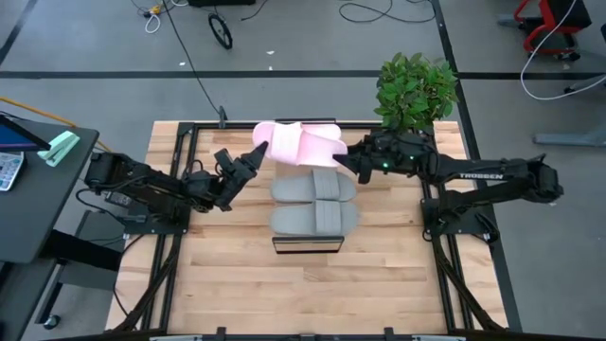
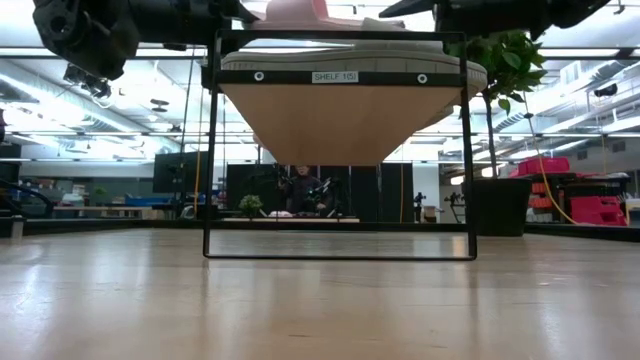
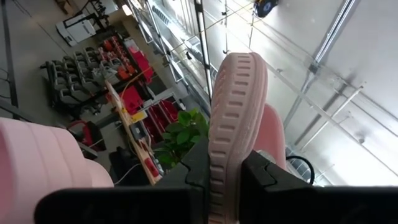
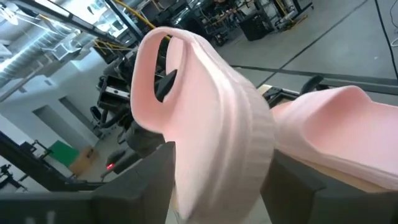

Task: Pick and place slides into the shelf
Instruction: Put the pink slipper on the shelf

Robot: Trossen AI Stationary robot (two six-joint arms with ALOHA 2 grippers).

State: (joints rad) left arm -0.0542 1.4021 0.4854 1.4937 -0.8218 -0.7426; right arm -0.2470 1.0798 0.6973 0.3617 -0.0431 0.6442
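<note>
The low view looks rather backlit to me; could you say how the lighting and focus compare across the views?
Low view: bright ceiling lights leave the shelf frame and arms in silhouette. Left wrist view: skylight glare, the pink slide sharp. Right wrist view: the other pink slide soft, too close. High view: even.

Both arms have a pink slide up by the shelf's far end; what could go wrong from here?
The left gripper pinches its pink slide only by the sole's edge, so it might twist or slip out. The two pink slides overlap in the high view, so the arms may collide. The grey slides already fill much of the shelf; setting down could nudge them.
</note>
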